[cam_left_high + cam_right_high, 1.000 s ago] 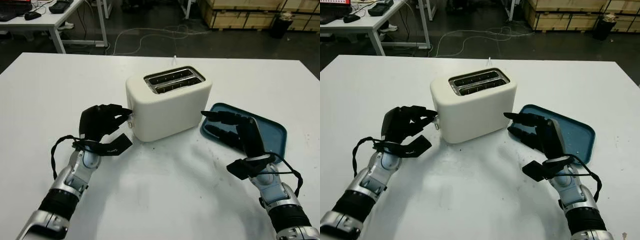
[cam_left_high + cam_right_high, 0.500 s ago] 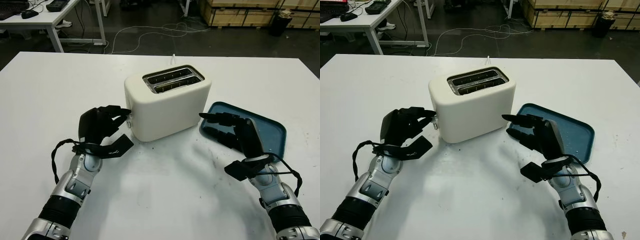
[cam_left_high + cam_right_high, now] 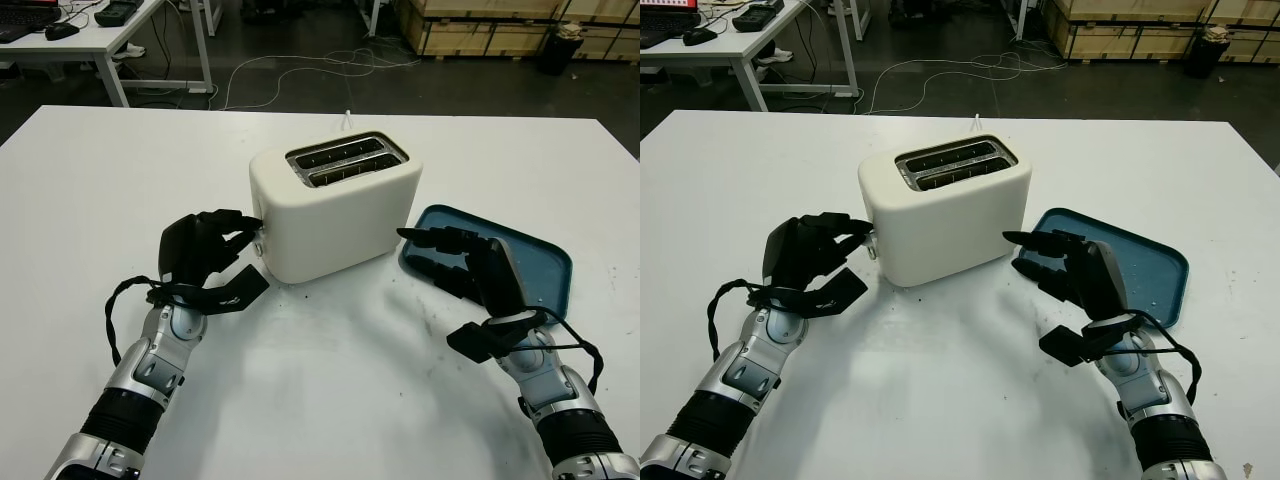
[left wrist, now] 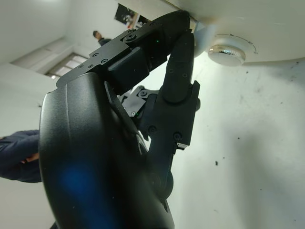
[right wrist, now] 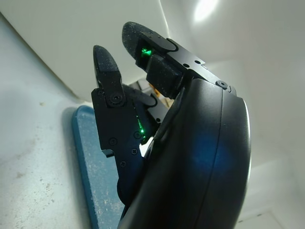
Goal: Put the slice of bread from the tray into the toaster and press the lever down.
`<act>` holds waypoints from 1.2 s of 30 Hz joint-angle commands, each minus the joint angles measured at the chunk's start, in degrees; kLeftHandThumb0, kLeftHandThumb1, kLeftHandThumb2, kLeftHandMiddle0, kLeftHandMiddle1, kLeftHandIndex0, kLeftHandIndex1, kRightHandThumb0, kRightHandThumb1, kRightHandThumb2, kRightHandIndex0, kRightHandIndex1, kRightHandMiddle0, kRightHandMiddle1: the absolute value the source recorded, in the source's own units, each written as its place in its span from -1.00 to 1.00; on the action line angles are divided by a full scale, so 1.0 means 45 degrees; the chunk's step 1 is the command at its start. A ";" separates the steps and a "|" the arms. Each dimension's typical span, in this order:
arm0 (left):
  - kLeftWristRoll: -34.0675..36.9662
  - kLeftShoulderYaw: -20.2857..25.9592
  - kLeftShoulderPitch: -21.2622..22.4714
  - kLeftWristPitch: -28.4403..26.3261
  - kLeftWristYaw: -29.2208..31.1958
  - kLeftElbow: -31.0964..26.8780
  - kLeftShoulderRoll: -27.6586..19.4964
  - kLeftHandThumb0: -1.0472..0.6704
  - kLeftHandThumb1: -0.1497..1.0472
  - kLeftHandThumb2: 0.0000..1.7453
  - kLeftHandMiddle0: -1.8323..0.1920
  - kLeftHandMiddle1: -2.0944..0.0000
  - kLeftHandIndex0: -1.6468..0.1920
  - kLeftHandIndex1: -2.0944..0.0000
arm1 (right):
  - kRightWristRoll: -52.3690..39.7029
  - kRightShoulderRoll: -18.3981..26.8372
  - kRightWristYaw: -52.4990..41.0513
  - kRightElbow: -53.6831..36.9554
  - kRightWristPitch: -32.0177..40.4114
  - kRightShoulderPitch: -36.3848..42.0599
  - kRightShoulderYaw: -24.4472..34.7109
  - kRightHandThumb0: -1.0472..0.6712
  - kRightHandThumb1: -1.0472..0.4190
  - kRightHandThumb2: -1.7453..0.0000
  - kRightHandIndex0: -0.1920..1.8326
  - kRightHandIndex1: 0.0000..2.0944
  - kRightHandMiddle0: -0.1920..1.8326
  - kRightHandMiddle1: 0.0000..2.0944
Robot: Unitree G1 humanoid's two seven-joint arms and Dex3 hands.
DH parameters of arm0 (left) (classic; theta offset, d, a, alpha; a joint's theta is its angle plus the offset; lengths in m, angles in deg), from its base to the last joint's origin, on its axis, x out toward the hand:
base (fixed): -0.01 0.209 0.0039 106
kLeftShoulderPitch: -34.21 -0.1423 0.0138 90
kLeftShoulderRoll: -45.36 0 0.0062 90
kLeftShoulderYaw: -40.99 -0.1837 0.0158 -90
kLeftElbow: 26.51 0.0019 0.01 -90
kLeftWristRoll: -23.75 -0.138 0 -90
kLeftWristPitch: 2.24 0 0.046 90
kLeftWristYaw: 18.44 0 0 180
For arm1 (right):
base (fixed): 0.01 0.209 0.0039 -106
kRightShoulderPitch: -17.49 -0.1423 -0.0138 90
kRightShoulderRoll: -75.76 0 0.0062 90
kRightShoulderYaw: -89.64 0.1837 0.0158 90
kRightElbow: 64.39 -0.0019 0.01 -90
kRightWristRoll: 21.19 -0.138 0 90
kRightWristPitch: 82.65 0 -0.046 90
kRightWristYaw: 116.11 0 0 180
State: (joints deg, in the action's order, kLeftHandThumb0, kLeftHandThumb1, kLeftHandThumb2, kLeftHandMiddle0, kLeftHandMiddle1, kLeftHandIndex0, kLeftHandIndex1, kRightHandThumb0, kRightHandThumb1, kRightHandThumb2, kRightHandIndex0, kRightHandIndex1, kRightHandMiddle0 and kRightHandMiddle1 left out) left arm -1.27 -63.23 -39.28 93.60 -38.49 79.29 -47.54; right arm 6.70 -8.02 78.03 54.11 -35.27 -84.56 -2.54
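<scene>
I am bracing the white toaster (image 3: 335, 205), no bread visible in its slots (image 3: 345, 160), with my curled left hand (image 3: 200, 247) fingering the end lever (image 3: 262, 236) and my empty right hand (image 3: 470, 265) hovering over the bare tray (image 3: 545, 262), so pressing off-centre is risking sliding it.
</scene>
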 commanded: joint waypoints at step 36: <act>0.1721 0.2751 -0.0863 0.2516 0.3433 -0.4656 -0.0769 -0.20 0.78 -0.99 0.00 -0.64 -0.03 0.09 | 0.0204 0.0164 0.0770 0.0437 -0.0061 -0.0117 -0.0389 -0.10 -0.78 1.00 0.09 -0.61 0.16 -1.00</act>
State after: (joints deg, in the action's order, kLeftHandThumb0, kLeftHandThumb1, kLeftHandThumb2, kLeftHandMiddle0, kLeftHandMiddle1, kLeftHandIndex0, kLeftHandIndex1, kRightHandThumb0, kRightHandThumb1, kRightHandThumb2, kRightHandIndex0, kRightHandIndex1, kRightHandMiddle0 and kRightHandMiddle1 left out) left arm 7.18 -51.58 -44.17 104.75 -23.84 59.24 -50.22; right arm 8.39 -7.68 81.23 55.94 -34.75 -84.82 -4.13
